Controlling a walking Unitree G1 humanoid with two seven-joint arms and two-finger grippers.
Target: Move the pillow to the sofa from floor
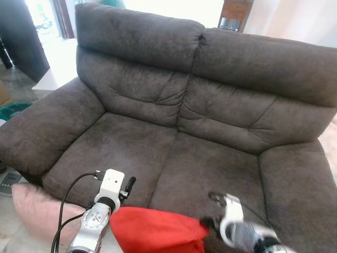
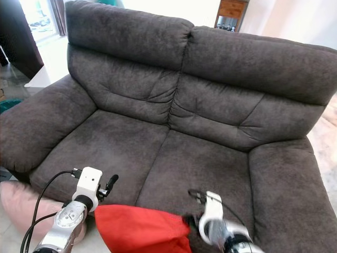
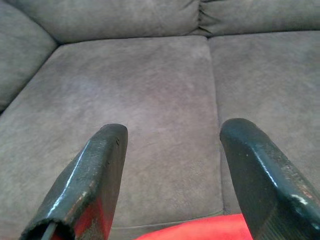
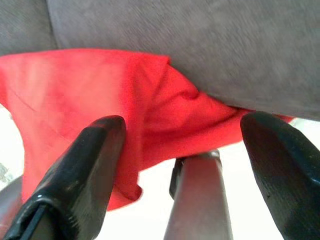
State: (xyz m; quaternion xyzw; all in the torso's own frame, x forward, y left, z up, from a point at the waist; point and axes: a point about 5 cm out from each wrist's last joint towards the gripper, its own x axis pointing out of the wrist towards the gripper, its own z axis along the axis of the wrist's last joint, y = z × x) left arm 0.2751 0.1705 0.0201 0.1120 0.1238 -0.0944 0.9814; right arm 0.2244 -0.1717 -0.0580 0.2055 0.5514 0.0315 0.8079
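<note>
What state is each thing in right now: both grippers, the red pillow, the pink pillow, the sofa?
left gripper: open, above the front of the sofa seat.
right gripper: open, fingers either side of the red pillow's edge.
red pillow: resting between the two arms at the seat's front edge, not yet on it.
pink pillow: on the floor by the sofa's left corner.
sofa: seat cushions bare.

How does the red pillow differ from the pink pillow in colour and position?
The bright red fabric pillow is between the two arms at the front edge of the dark grey suede sofa; the pale pink pillow lies lower, beside the sofa's left corner. Both look soft.
</note>
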